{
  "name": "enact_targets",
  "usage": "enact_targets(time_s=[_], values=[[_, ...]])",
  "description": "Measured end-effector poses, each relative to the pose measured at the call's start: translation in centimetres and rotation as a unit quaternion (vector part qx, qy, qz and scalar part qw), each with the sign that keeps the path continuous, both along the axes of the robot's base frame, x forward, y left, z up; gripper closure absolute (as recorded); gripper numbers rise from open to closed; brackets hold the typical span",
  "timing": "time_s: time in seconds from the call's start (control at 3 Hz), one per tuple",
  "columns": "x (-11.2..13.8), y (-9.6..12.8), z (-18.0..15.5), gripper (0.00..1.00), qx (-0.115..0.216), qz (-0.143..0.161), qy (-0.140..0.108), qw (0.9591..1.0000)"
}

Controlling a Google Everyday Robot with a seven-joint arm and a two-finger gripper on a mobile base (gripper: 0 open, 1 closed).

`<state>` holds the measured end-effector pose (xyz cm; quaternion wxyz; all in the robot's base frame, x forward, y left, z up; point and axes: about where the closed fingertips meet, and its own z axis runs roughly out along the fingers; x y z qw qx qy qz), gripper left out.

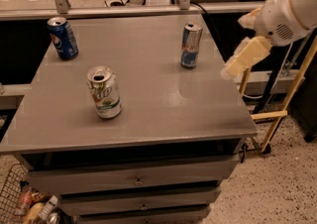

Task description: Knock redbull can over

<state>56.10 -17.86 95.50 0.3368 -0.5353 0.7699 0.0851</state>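
White rounded arm (290,5) — cream jaws at right.

Redbull can (191,45) upright on table (148,104); gripper (234,67) to its right, apart.

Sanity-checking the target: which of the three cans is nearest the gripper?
The redbull can, slim blue-and-silver, upright at right rear. The gripper hangs by the table's right edge; the Pepsi can and white-green can stand farther left.

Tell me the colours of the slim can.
The redbull can is blue and silver, small red mark; camera view. The gripper hangs beside it.
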Motion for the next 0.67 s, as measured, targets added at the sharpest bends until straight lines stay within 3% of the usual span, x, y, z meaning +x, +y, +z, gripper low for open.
enact_targets(time_s=[0.33,0.67], values=[[3.7,2.9,-3.4,0.0,0.088,0.003,0.001,0.9962],[6.4,3.9,-4.7,0.0,0.143,-0.014,-0.019,0.9894]])
